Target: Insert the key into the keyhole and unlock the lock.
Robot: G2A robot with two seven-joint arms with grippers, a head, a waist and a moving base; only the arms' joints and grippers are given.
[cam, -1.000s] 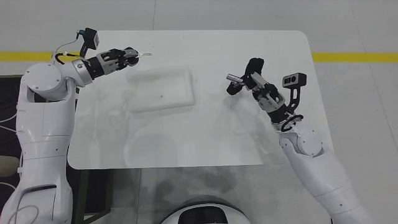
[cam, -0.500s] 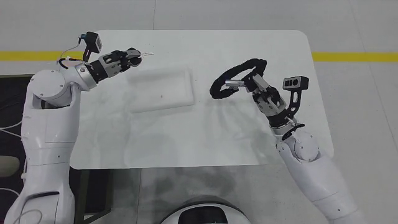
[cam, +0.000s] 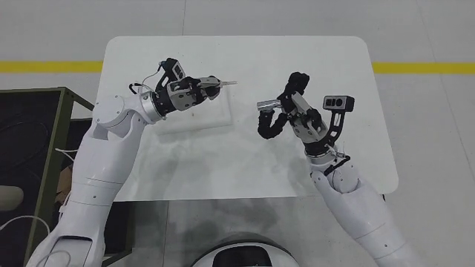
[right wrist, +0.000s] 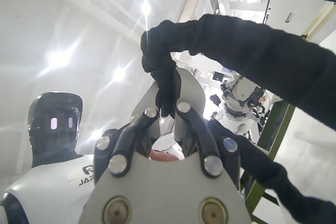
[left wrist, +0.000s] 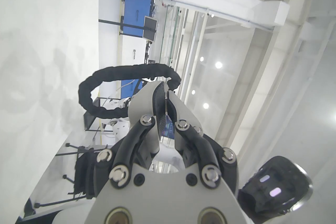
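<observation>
From my seat the left fingers (left wrist: 143,101) are pressed together on the key (left wrist: 166,104). Its thin blade is caught edge-on between the two pads and runs straight out past the fingertips. In the top view the key is held above the worktop (cam: 245,163), over the far corner of the white block (cam: 215,115), with its tip pointing across at the other arm. The right fingers (right wrist: 191,93) are clamped on the lock (cam: 276,111), gripping the black fabric-covered end of its cable (right wrist: 249,43) right at the pads. The rest of the cable arches away over the fingertips and loops back down past the wrist. From above, the lock's short metal barrel (cam: 267,104) sticks out sideways from that grip towards the key, and the black cable curls beneath it, lifted off the worktop. The key tip and the barrel end are near each other but apart, with bare worktop showing between them. I cannot make out the keyhole itself. In the left wrist view the black loop of the cable hangs beyond the key.
</observation>
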